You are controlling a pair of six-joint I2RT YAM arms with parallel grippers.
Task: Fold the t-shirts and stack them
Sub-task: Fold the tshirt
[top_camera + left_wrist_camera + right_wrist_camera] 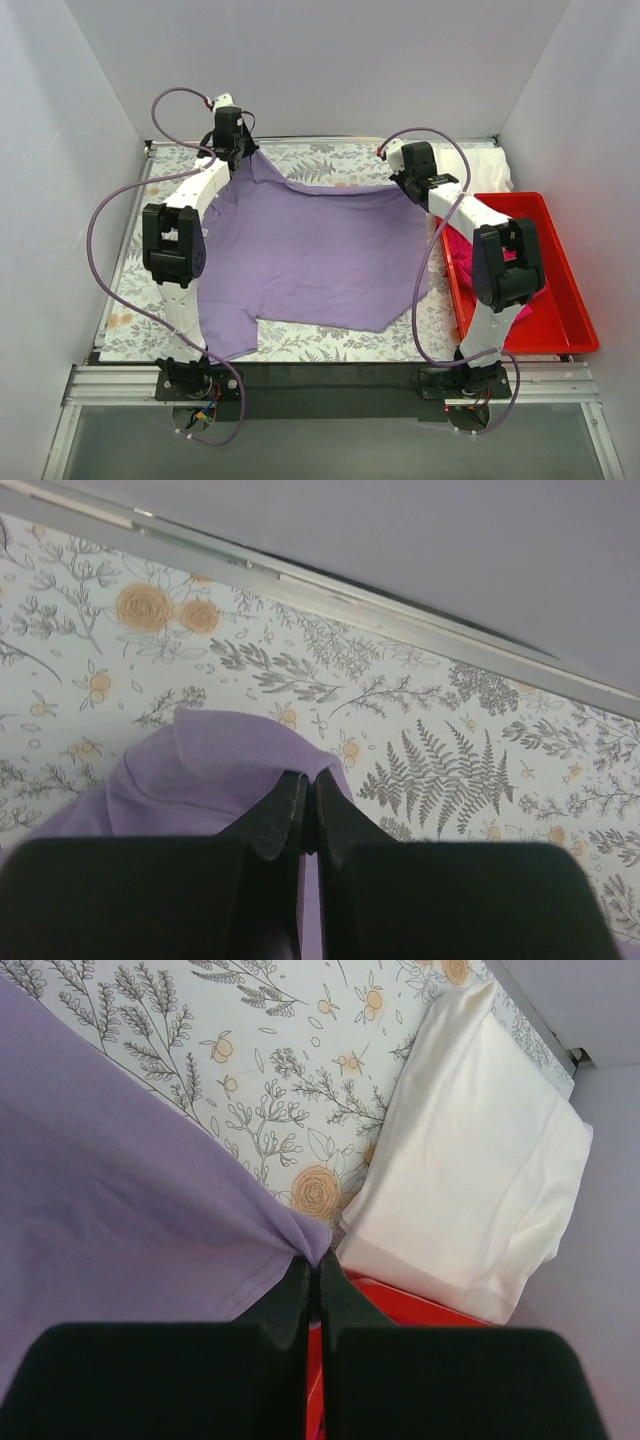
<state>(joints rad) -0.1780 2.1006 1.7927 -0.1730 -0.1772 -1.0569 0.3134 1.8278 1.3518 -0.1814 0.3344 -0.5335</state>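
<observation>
The lavender t-shirt [310,250] lies spread over the middle of the table, with its far edge lifted between my two grippers. At the far left, my left gripper [246,150] [310,776] is shut on a bunched corner of the lavender t-shirt [200,770]. My right gripper [410,188] [318,1258] is shut on the far right corner of the lavender t-shirt [120,1190]. A folded white t-shirt [488,165] [470,1150] rests at the far right of the table. The magenta t-shirt [530,305] lies in the red bin, mostly hidden by my right arm.
The red bin [572,300] [430,1305] stands along the table's right edge, just under my right gripper. A floral tablecloth [330,160] [440,750] covers the table. White walls close in on the left, back and right.
</observation>
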